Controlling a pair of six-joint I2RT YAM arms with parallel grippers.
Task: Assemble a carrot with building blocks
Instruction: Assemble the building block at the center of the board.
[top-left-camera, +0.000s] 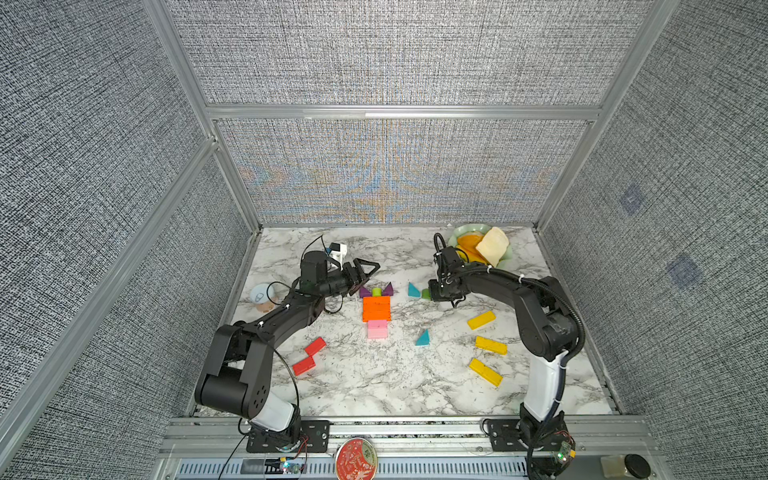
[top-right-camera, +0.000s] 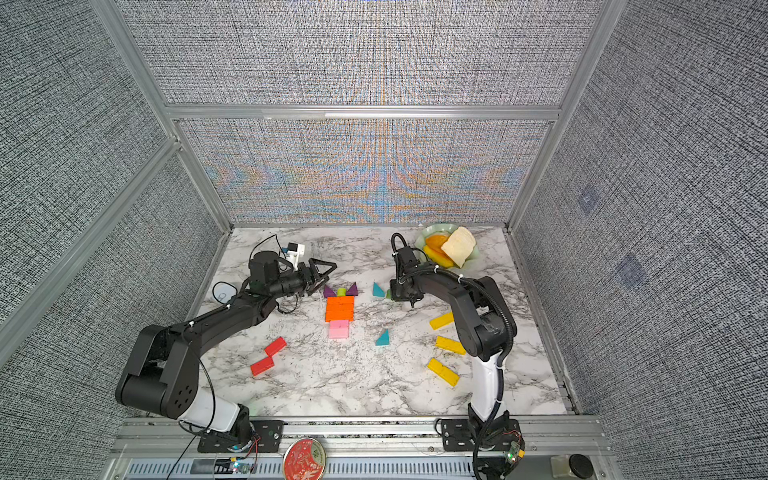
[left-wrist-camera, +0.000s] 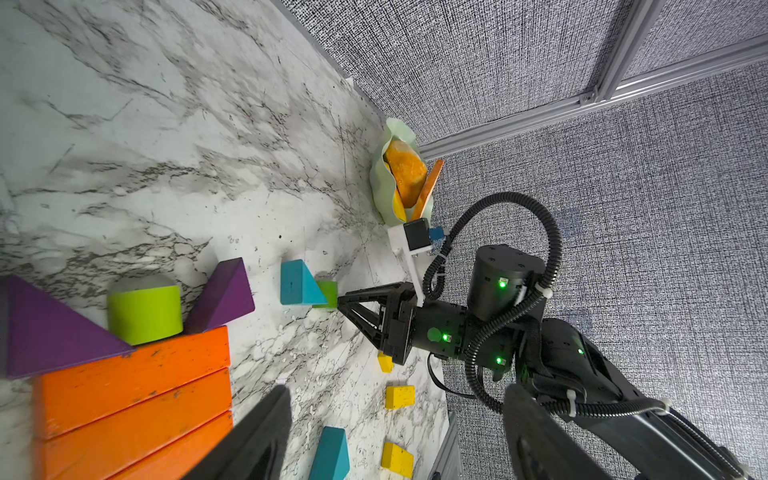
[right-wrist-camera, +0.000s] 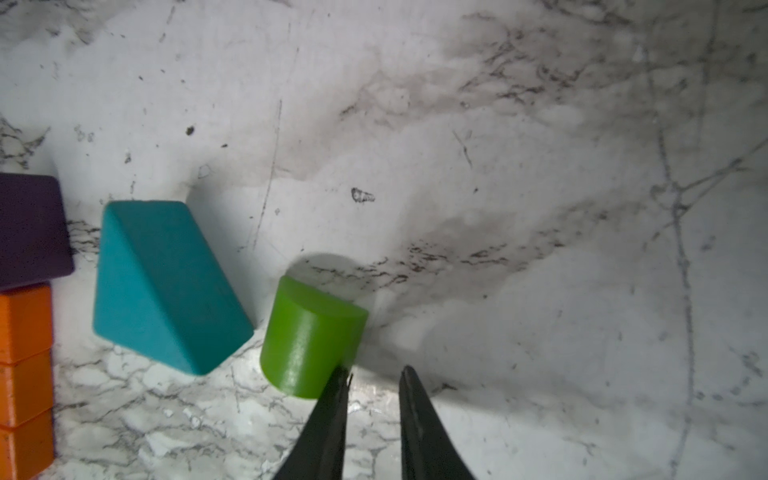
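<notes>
Right gripper (right-wrist-camera: 372, 372) looks slightly open and empty, one finger (right-wrist-camera: 328, 415) touching the loose lime-green stub (right-wrist-camera: 309, 336) beside the teal triangle (right-wrist-camera: 162, 282), probably to nudge it toward the orange-bar carrot (top-left-camera: 376, 308). The left gripper (top-left-camera: 371, 268) is released, holding nothing.

In both top views the widest open stretch of table (top-left-camera: 374, 386) is the lower middle of the frame, between the red bars (top-left-camera: 303, 365) at left and the yellow bars (top-left-camera: 491, 345) at right — only one teal triangle (top-left-camera: 423, 338) stands in it. The centre is blocked by the orange stack (top-left-camera: 376, 308) and pink bars (top-left-camera: 377, 329). Right of that, a second teal triangle (right-wrist-camera: 162, 286) and a lime-green stub (right-wrist-camera: 309, 336) leave barely a slit between them — the right gripper (right-wrist-camera: 374, 370) crowds the stub's far side.
</notes>
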